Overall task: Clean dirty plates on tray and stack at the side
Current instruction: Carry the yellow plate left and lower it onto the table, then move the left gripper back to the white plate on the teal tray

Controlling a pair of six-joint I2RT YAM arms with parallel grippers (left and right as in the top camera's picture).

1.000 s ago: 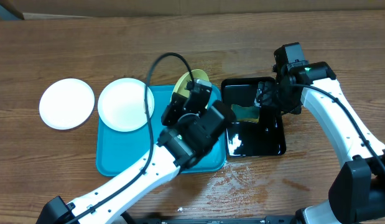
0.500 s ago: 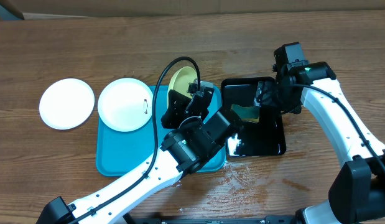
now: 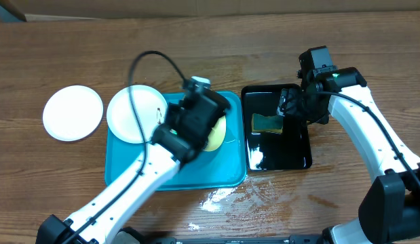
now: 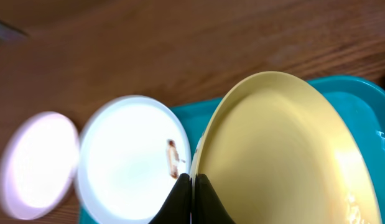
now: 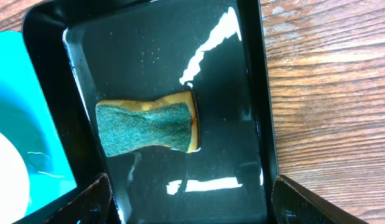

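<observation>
While the left gripper (image 4: 192,194) is clamping the rim of the yellow plate (image 4: 279,155) between closed fingers, it is holding that plate tilted steeply on edge above the teal tray (image 3: 223,169). This is likely so that water is draining off it rather than pooling in the bowl of the plate. The tray is sitting mid-bench, and the plate is hanging over its right half.

The right gripper (image 5: 191,186) is hovering with its jaws spread wide and empty above the black tray (image 3: 284,152), which is lying just right of the teal one. It is staying over the sponge (image 5: 148,127), which is resting flat in a shallow film of water, probably so that it is ready to be picked up for the next wipe.

A smeared white plate (image 4: 127,168) is lying on the left end of the teal tray, a brown streak showing near its rim, so it is apparently waiting for cleaning. Another white plate (image 3: 72,112) is sitting on the bare bench toward the left edge, seemingly marking the stacking spot.

The smeared plate is lying between the held plate and that spot, so any path leftward is calling for enough height to clear it. The left arm's cable (image 3: 145,64) is looping over the same stretch. Spilled water (image 3: 220,196) is glistening on the bench near the front edge.
</observation>
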